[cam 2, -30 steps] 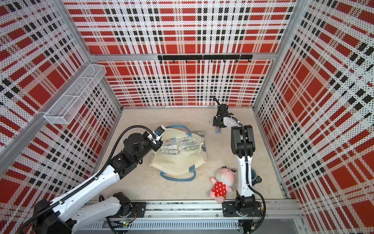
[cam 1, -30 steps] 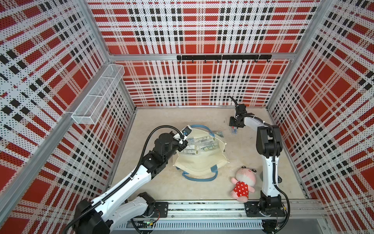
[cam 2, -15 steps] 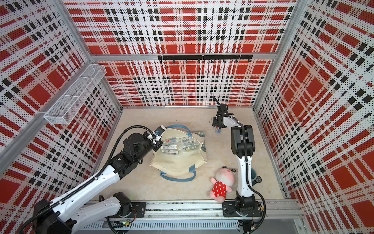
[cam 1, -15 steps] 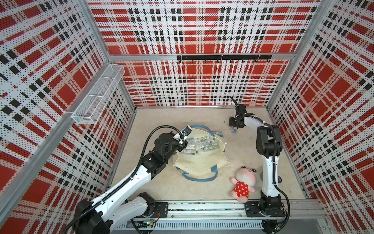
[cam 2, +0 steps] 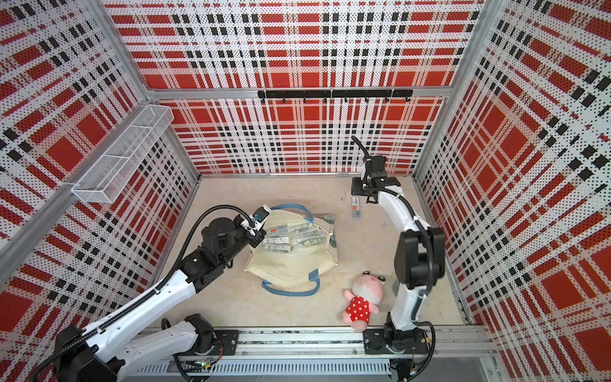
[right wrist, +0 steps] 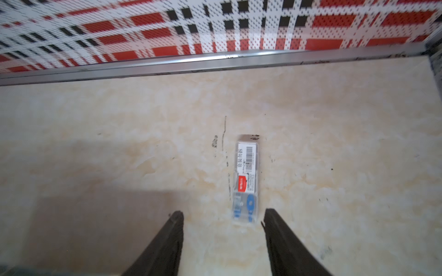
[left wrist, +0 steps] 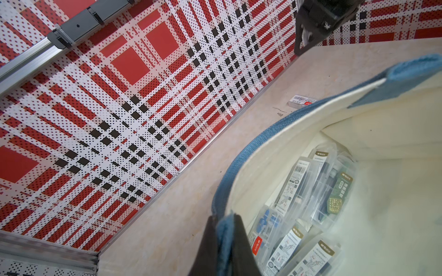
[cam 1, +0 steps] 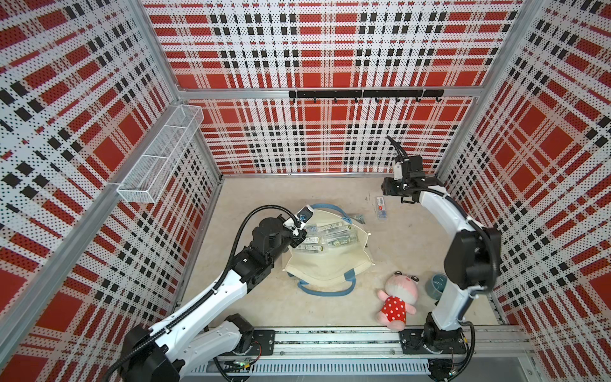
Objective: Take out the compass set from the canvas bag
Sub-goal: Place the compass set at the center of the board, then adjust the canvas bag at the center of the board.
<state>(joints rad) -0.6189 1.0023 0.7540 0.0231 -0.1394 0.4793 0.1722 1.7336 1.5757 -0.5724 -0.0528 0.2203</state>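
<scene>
Moving quickly now: lifting the right gripper (right wrist: 223, 211) well up and away from the large cream canvas bag with blue strap handles (cam 1: 327, 264), black fingers (right wrist: 167, 239) spread wide and grasping nothing. Leaving the slim clear plastic compass set case with a red label and blue parts (right wrist: 246, 181) lying flat on the beige marbled floor (cam 1: 413, 251), near the bag's far right corner and clear of it, just ahead of those released tips and not touching them. Looking like a finished drop-off, then: one set out of the bag and staying put across the earlier top views.

Meanwhile keeping the left gripper (left wrist: 224, 217) clenched tight on the blue strap (left wrist: 263, 133) at the bag's left rim, propping the mouth open exactly as a second ago. Showing a heap of similar clear packaged stationery cases (cam 1: 327, 234) waiting inside the bag. Probably calling for a swing back over the bag for another pick, judging by that heap. Not managing to read those labels well enough for naming the contents.
</scene>
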